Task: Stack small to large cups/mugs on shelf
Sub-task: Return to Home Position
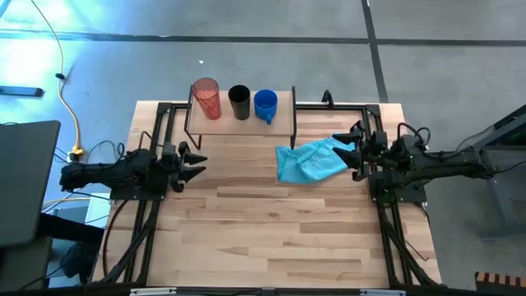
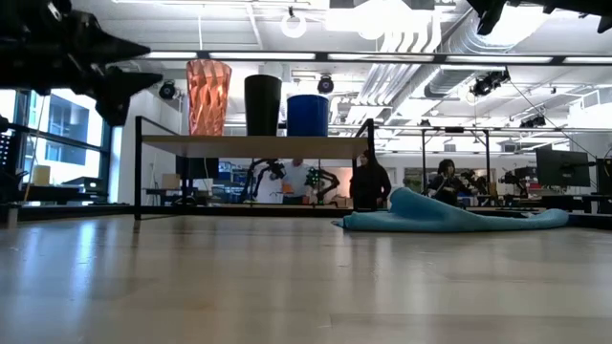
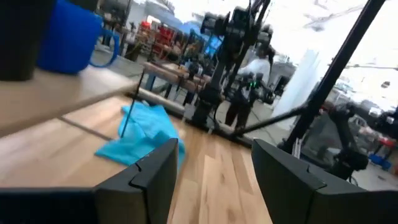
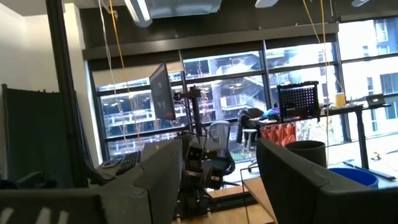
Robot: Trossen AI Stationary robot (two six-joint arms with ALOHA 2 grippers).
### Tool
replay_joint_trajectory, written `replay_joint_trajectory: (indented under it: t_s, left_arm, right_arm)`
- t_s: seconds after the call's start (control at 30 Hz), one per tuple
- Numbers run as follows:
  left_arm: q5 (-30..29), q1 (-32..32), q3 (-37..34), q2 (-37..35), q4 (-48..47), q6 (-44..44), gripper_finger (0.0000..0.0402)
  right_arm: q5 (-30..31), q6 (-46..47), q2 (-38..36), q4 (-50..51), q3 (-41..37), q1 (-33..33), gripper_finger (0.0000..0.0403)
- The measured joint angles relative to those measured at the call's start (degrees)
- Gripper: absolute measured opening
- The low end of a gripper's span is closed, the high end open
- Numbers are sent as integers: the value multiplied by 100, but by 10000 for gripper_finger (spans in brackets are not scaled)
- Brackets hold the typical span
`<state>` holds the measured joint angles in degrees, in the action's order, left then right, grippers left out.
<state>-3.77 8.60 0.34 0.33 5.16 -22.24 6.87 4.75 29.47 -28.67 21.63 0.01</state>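
Where the shelf stands at the table's far edge, three vessels sit upright on it in a row, none nested: orange tumbler, black cup, blue mug. Left gripper hangs at the table's left side, fingers spread, empty. Right gripper is raised at the right by the light-blue cloth, fingers apart, empty.

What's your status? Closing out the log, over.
Left gripper and right gripper open, empty, clear of shelf. Orange tumbler, black cup, blue mug side by side on it. Blue cloth by right gripper.
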Motion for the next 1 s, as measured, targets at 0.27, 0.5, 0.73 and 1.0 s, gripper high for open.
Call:
replay_joint_trajectory:
  t_s: [0.27,0.5,0.73,1.0]
  left_arm:
    - [-252,0,13,43,-356,-32,193]
    - [-230,0,17,311,-333,-408,193]
    - [-317,0,17,320,-320,-564,193]
    - [-275,0,24,318,245,67,193]
  right_arm:
    - [13,240,-2,178,0,0,199]
    - [65,734,4,826,0,-2,199]
    - [157,1208,61,1385,0,-2,199]
    - [-235,-207,127,1455,0,237,199]
